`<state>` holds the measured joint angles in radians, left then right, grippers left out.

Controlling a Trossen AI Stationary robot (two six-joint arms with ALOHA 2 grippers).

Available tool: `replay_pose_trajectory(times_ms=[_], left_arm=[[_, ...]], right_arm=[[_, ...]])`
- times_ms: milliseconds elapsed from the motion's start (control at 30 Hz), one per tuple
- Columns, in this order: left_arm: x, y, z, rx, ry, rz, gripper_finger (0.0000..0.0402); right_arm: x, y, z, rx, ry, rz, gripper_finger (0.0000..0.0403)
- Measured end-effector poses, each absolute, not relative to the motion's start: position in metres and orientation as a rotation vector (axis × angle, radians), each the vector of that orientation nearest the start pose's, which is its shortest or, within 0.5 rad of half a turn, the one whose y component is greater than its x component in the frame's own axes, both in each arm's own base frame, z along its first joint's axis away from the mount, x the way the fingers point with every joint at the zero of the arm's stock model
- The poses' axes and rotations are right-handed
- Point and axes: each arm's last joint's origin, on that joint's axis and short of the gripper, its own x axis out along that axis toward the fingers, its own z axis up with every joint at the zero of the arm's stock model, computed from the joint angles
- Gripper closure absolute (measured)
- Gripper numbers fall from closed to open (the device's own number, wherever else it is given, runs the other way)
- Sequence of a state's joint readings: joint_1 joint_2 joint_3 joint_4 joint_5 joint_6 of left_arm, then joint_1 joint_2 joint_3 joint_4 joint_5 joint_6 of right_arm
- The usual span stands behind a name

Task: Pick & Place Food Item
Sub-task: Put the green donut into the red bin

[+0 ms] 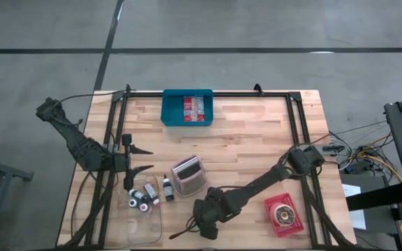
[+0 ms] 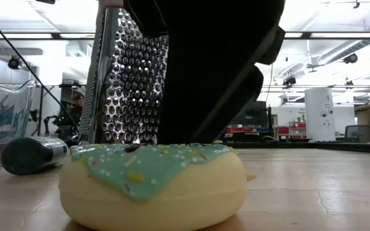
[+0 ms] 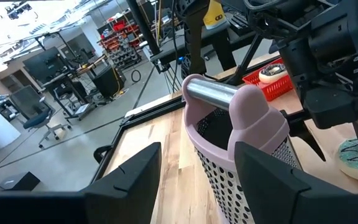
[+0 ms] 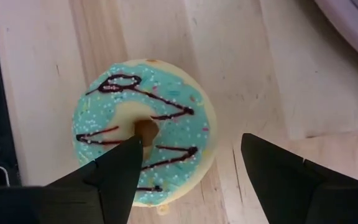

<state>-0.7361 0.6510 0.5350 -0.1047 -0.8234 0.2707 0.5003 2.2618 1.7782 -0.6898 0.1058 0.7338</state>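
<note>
Two dark fingers of the right gripper [image 4: 188, 168] stand spread wide directly above the doughnut [image 4: 143, 127], one finger over its central hole and the other beyond its rim, over bare wood; neither visibly closes on it. The doughnut, pale yellow with turquoise icing, sprinkles and a dark zigzag drizzle, lies flat on the tabletop [image 1: 257, 132] near its front edge. In the low view the doughnut [image 2: 153, 186] fills the foreground with the right gripper's dark bulk hanging just over it. Just behind it stands a metal box grater [image 2: 124, 83] with a pink top, upright. Beside the grater, in the same view, a small dark bottle [image 2: 32, 154] lies on its side, and a clear plastic container [image 1: 144, 209] holds several more small bottles. A red basket [image 1: 283, 215] with a second doughnut sits near the right front corner. A blue bin [image 1: 187, 108] with packaged items rests at the tabletop's far edge. The left gripper [image 1: 137, 159] hovers with its fingers apart at the left side, pointed towards the grater and well clear of the doughnut.
</note>
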Motion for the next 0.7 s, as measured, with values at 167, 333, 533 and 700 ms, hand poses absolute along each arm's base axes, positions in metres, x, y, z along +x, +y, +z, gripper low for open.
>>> replay_pose_trajectory(times_ms=[167,333,533,700], left_arm=[[0.1222,-0.0820,0.2756,0.425,0.168,0.065,0.0195],[0.1220,-0.0819,0.2757,0.424,0.168,0.066,0.0195],[0.1220,-0.0819,0.2757,0.424,0.168,0.066,0.0195],[0.1220,-0.0819,0.2757,0.424,0.168,0.066,0.0195]], right_arm=[[0.4158,0.2247,0.1518,0.296,1.171,-0.076,0.0142],[0.4161,0.2261,0.1490,0.292,1.168,-0.078,0.0153],[0.4150,0.2278,0.1479,0.287,1.168,-0.078,0.0182],[0.4138,0.2298,0.1479,0.280,1.162,-0.086,0.0222]])
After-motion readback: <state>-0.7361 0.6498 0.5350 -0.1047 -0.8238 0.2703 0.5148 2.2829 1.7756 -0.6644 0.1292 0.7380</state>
